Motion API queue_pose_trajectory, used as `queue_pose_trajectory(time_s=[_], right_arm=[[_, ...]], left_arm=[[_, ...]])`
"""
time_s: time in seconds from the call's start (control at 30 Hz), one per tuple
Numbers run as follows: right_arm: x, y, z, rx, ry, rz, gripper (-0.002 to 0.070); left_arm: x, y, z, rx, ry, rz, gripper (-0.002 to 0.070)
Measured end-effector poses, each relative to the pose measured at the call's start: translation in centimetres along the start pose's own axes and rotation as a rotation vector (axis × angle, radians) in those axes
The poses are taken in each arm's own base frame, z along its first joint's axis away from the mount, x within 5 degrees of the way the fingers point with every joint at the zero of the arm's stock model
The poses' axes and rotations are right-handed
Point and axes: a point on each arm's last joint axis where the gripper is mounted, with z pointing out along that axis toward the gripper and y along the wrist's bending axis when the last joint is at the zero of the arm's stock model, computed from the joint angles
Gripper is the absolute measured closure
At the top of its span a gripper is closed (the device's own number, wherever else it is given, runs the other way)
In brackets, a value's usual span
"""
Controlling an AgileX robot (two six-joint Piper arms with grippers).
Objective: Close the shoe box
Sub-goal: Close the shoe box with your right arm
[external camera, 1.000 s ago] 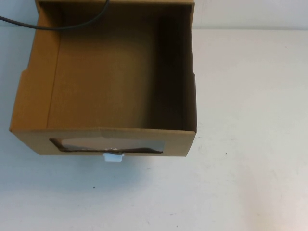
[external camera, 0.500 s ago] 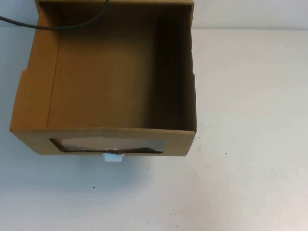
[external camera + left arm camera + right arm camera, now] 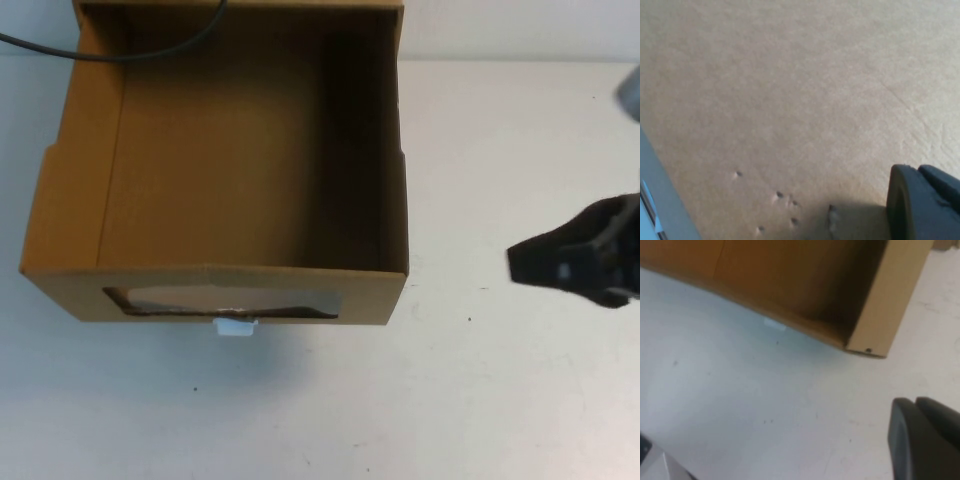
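1. Cardboard, brown and corrugated: the box (image 3: 215,170) sits at the counter's far left, its open drawer reaching back past the far edge of what I can see, so I cannot tell how far out it is pulled. The windowed front faces the near edge, with the white tab (image 3: 236,327) just below the window.
2. The right end effector (image 3: 560,265) hovers over the counter's right edge, level with the box front and well apart from it. It holds nothing; whether its fingers are parted I cannot tell.
3. To close well, I would bring it round to the near side of the front panel, press flat on the cardboard near the middle rather than on the window, and push straight towards the far edge so the drawer does not skew.
4. The left end effector (image 3: 922,202) shows only in its wrist view, hard by a plain tan cardboard surface; its opening I cannot tell.
5. The right wrist view shows the drawer's near right corner from above, with bare counter (image 3: 765,405) before it.
6. Only the high view shows a dark cable (image 3: 120,50) across the far left corner.
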Motion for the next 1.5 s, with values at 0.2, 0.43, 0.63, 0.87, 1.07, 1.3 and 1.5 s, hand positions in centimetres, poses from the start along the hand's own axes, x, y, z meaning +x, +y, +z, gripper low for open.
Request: queue_pose_trajectory(time_s=[0.2,0.43,0.63,0.87,1.07,1.3,1.5], right_arm=[[-0.1,4.5,4.5,-0.019,0.153,-0.149,0.0687],[2.4,11.0,7.3,0.039,0.086,-0.398,0.0687],[4.7,13.7,9.8,0.134,-0.059,-0.604,0.0687],[5.9,13.9,12.8,0.166,-0.167,-0.641,0.0687],[6.3,14.2,15.0,0.179,-0.206,-0.648,0.0687],[7.5,14.0,17.6,0.201,-0.148,-0.646,0.0687],[6.4,12.0,18.9,0.235,-0.139,-0.583,0.0687]], left_arm=[[0.0,0.0,0.0,0.000,0.000,0.000,0.0680],[0.0,0.0,0.0,0.001,-0.001,-0.001,0.0680],[0.0,0.0,0.0,0.001,-0.001,-0.001,0.0680],[0.0,0.0,0.0,0.001,-0.001,-0.001,0.0680],[0.0,0.0,0.0,0.001,-0.001,-0.001,0.0680],[0.0,0.0,0.0,0.001,-0.001,-0.001,0.0680],[0.0,0.0,0.0,0.001,-0.001,-0.001,0.0680]])
